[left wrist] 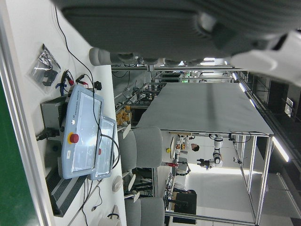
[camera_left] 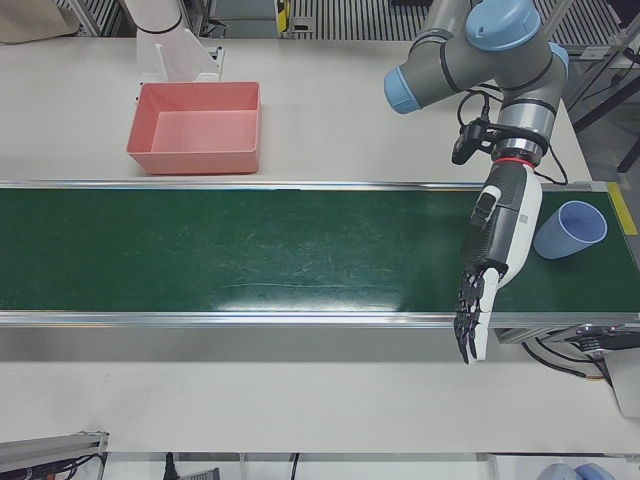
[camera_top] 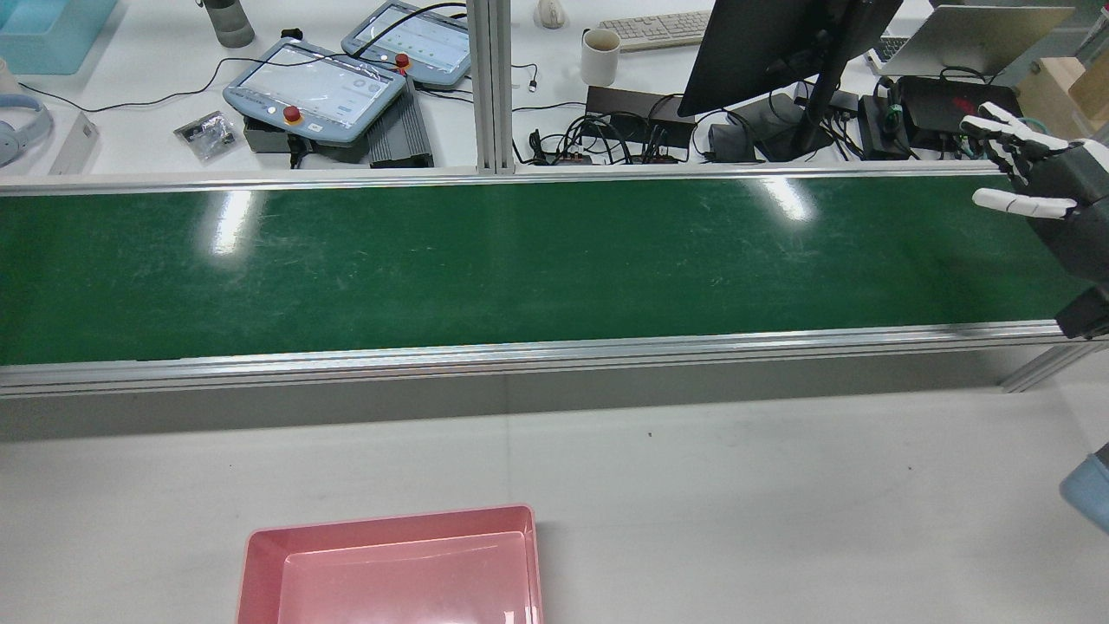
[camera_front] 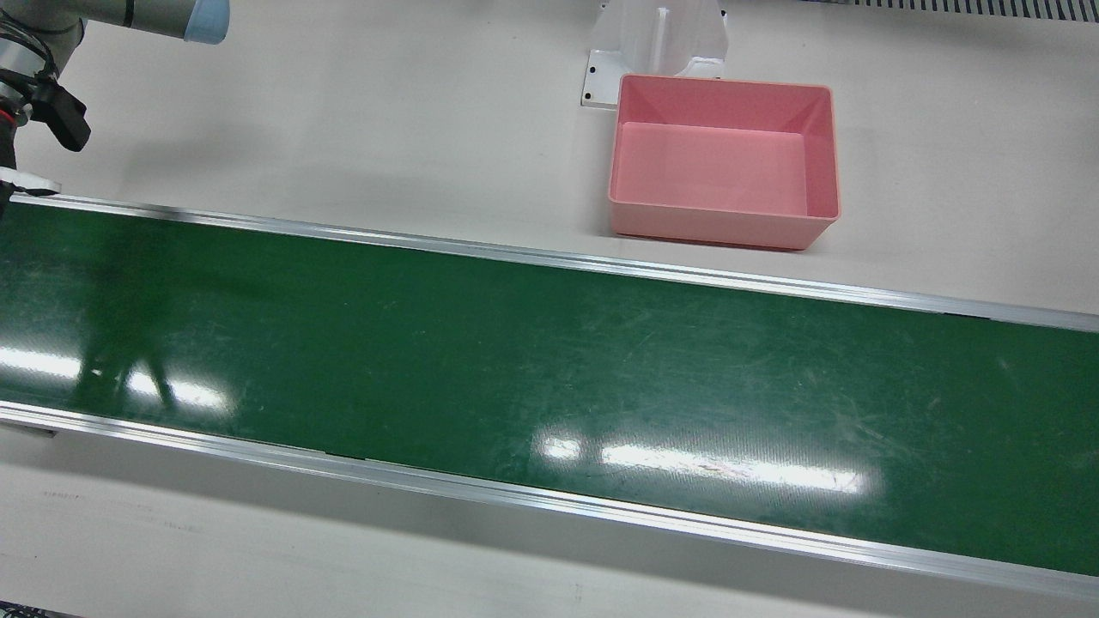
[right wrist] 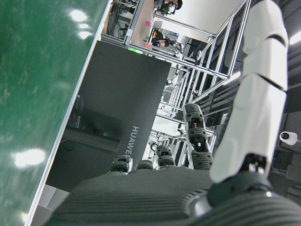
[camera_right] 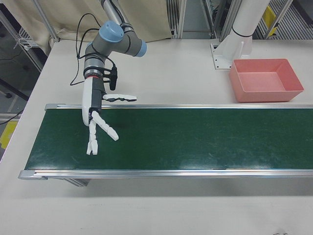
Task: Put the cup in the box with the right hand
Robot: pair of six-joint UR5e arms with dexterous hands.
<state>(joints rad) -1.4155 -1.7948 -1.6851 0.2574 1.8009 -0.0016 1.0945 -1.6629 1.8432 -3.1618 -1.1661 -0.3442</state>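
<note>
A light blue cup (camera_left: 570, 230) stands on the green belt (camera_left: 250, 250) near its right end, seen only in the left-front view. My left hand (camera_left: 495, 250) hangs open just to the cup's left, fingers stretched toward the belt's near edge and apart from the cup. My right hand (camera_right: 100, 117) is open over the belt's other end, fingers spread and holding nothing. It also shows at the right edge of the rear view (camera_top: 1031, 186). The pink box (camera_front: 721, 227) (camera_top: 260, 563) (camera_left: 195, 160) (camera_right: 266, 95) sits empty on the white table beyond the belt.
A white pedestal (camera_front: 657, 43) stands right behind the box. On the operators' desk past the belt are two teach pendants (camera_top: 312, 87), a monitor (camera_top: 762, 52), a mug (camera_top: 599, 56) and cables. Aluminium rails (camera_front: 549, 257) edge the belt.
</note>
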